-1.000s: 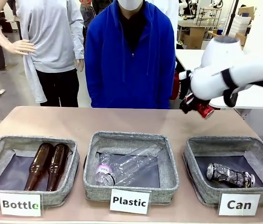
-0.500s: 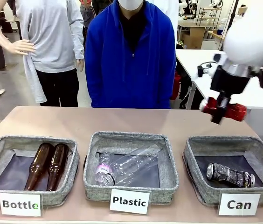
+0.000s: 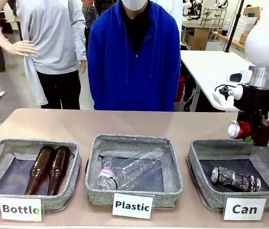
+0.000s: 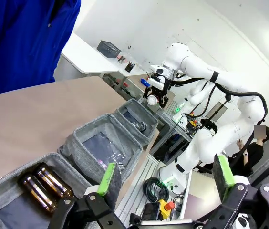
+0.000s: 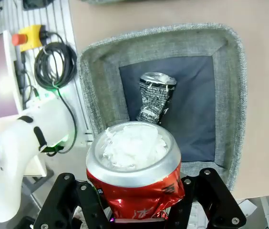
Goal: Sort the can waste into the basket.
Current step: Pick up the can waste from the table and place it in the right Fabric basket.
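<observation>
Right hand (image 3: 256,135) is gripping the red can (image 3: 245,129) above the Can basket (image 3: 206,150); left hand (image 4: 165,183) is hanging unclenched

Three baskets stand in one row on the table (image 3: 77,125).

The "Can" basket (image 3: 202,157) is rightmost, one can (image 3: 234,178) lying inside. Above its far edge, the right gripper (image 3: 257,134) holds another can (image 3: 242,129).
</observation>
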Controlling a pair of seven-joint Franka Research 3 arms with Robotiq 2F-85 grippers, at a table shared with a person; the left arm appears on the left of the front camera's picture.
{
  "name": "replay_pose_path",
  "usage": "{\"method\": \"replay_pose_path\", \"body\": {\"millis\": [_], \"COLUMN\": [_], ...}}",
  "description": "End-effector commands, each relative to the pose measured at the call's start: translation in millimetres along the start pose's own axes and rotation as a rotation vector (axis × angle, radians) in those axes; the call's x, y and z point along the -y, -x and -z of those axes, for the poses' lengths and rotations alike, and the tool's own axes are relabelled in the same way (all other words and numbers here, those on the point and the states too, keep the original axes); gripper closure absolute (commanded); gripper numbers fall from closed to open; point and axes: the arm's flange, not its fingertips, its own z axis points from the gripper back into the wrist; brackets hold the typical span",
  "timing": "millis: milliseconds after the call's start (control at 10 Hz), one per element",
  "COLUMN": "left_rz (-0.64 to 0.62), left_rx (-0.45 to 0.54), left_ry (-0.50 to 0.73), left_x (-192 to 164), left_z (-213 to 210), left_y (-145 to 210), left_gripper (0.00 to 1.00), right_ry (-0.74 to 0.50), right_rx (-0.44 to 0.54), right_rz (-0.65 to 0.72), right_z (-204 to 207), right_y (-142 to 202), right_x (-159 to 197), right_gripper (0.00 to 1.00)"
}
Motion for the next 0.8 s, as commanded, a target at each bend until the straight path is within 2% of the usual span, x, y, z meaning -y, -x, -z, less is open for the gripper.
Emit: {"method": "replay_pose_path", "body": {"millis": [0,100,200,300,400,600,700], "left_rz": [0.0,0.0,0.0,0.0,0.0,0.0,0.0], "left_rx": [0.014,0.014,0.014,0.014,0.014,0.014,0.014], "left_ry": [0.014,0.014,0.014,0.014,0.014,0.014,0.014], "left_x": [3.1,3.1,3.1,3.1,3.1,3.1,3.1], "left_z": [1.4,1.4,1.4,1.4,1.4,1.4,1.4], "left_y": [-3.0,-3.0,-3.0,-3.0,-3.0,-3.0,-3.0], "left_gripper": [0.0,0.0,0.0,0.0,0.0,0.0,0.0], "right_ry": [0.024,0.028,0.038,0.043,0.042,0.039,0.041], "right_rx": [0.013,0.034,0.035,0.032,0.032,0.038,0.042], "right_rz": [-0.007,-0.006,0.0,0.0,0.0,0.004,0.006], "right_z": [-7.0,-6.9,-6.2,-6.0,-5.8,-5.6,-5.5], "right_y": [-1.0,-0.8,-0.8,-0.8,-0.5,0.2,1.0], "right_x": [6.2,7.6,7.3,6.4,6.0,8.0,7.3], "right_gripper": [1.0,0.59,0.44,0.04,0.0,0.0,0.12]}}
